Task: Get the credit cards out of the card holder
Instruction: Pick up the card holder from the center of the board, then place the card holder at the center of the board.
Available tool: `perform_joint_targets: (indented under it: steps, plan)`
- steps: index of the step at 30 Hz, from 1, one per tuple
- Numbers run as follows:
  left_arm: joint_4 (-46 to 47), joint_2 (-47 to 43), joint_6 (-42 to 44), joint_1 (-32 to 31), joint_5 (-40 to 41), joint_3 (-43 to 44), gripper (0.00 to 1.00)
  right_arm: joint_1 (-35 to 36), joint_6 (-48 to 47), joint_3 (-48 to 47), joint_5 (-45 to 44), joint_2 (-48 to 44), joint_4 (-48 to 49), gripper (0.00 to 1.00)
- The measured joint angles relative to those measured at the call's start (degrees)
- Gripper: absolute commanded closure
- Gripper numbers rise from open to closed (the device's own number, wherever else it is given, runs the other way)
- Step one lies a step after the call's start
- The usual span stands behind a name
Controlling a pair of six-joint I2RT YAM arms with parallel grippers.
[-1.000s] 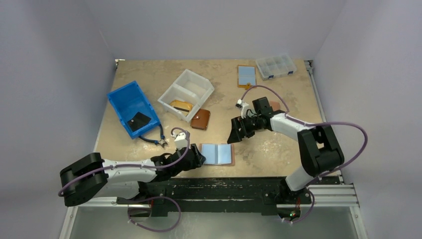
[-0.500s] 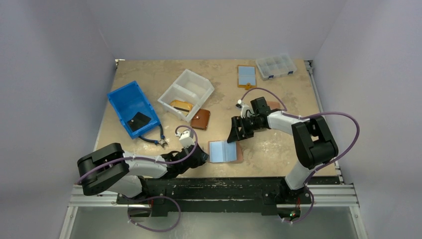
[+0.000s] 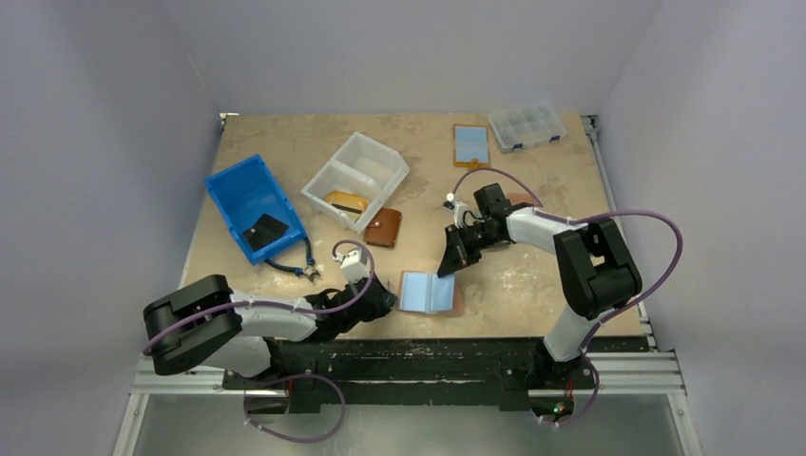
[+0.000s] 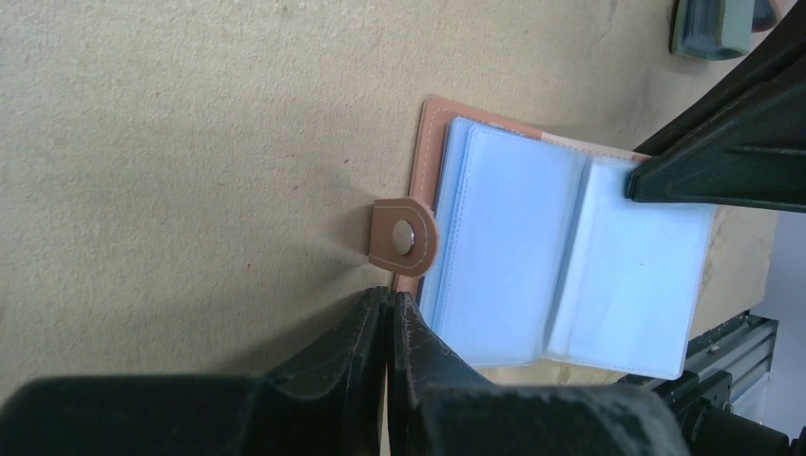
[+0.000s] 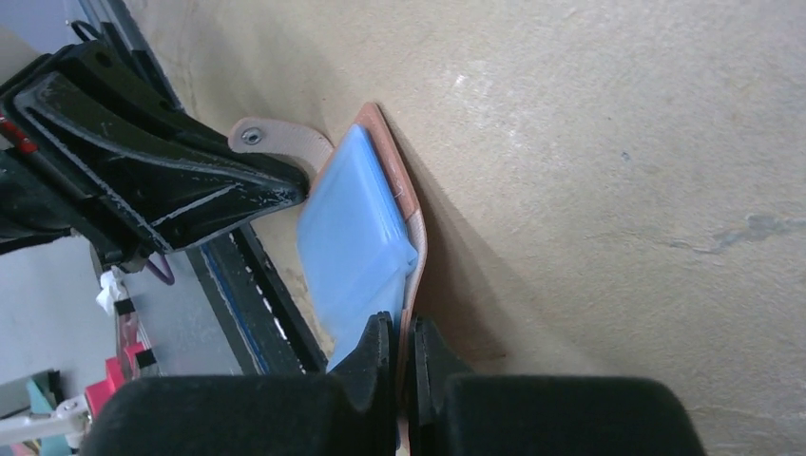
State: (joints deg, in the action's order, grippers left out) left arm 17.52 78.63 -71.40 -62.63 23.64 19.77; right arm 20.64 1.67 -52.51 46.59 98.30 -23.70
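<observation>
No credit cards can be seen in the light-blue sleeves of the open card holder (image 4: 430, 152), which lies on the table (image 3: 518, 285) near its front edge, between the two grippers. The right gripper (image 5: 406, 328) is closed on the rim of the holder's tan cover at the right side, and that flap is lifted off the table. The left gripper (image 4: 388, 302) is closed to a thin slit, its tips against the cover's left edge just beside the snap tab (image 4: 404, 237); whether it pinches anything cannot be told.
</observation>
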Motion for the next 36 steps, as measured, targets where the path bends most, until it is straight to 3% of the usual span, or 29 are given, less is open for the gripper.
perform_joint_targets:
  steps: [2,7,11,15,21,22,25,27,30,36]
  plan:
    - [-1.22,-1.16,0.04,0.00,-0.02,-0.26,0.85,0.02,-1.31,-0.68,0.92,-0.07,-0.55,1.00]
    - [-6.40,-6.80,2.01,0.00,-0.39,-1.05,0.54,-0.07,-5.51,-3.52,1.03,-0.07,-3.06,1.00]
    - [-12.57,-12.87,4.59,0.00,-0.74,-1.33,0.48,-0.17,-8.37,-7.15,-1.66,-0.09,-4.00,1.00]
    - [-17.92,-18.69,6.21,0.00,-0.76,-1.36,0.47,-0.61,-10.97,-12.87,-9.88,-0.07,-4.17,1.00]
    - [-22.75,-25.59,7.08,0.00,-0.72,-2.23,0.45,-3.78,-14.27,-30.01,-21.18,4.96,-3.34,1.00]
    - [-23.15,-26.32,7.13,0.00,-0.72,-2.49,0.45,-4.28,-14.69,-33.09,-22.93,6.73,-2.80,0.95]
    - [-24.44,-27.61,7.48,0.00,-0.72,-2.80,0.44,-5.38,-14.82,-40.11,-28.83,11.82,-0.13,0.61]
    - [-25.03,-27.93,7.56,0.00,-0.72,-2.80,0.44,-5.66,-14.38,-43.15,-32.48,14.80,0.61,0.53]
    - [-25.97,-28.20,7.61,0.00,-0.76,-2.80,0.44,-6.16,-13.35,-48.41,-38.18,20.00,1.09,0.43]
    - [-26.43,-29.05,8.07,0.00,-0.81,-2.80,0.43,-8.17,-11.98,-49.33,-45.35,20.85,1.75,0.42]
